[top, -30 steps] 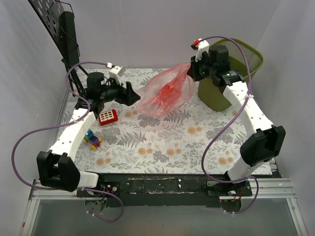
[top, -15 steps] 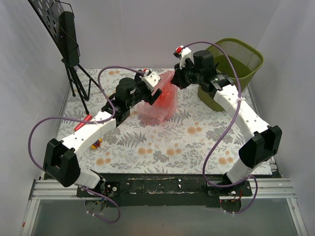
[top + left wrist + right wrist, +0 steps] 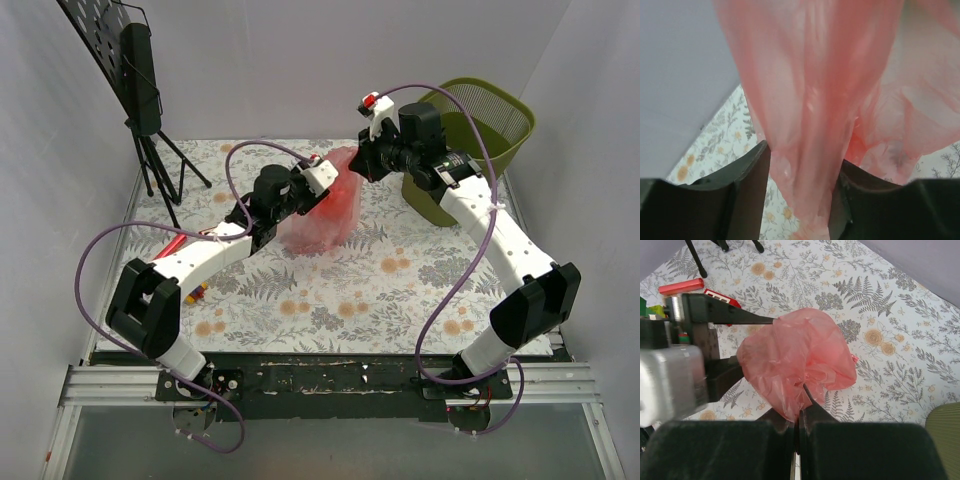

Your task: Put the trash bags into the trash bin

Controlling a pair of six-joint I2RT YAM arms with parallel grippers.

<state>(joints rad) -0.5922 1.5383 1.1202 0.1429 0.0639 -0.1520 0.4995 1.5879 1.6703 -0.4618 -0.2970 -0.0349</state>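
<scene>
The red trash bag [image 3: 328,215] is a billowy translucent sack hanging over the floral table. My right gripper [image 3: 362,166] is shut on a pinch of its top edge and holds it up, as the right wrist view shows [image 3: 801,392], with the bag [image 3: 800,352] bunched below. My left gripper [image 3: 322,194] is open, its fingers [image 3: 751,176] straddling a fold of the bag [image 3: 810,115] from the left side. The olive-green mesh trash bin [image 3: 520,112] stands at the back right, behind the right arm, and its edge shows in the right wrist view [image 3: 946,436].
A black music stand on a tripod [image 3: 148,95] stands at the back left. A red stick block [image 3: 681,286] and a red flat toy with white buttons [image 3: 720,295] lie left of the bag. Coloured blocks [image 3: 194,293] lie under the left arm.
My left arm swung right from the table's left side and put its open fingers around the bag. My right gripper carried the bag's top leftward, so the bag now hangs bunched.
</scene>
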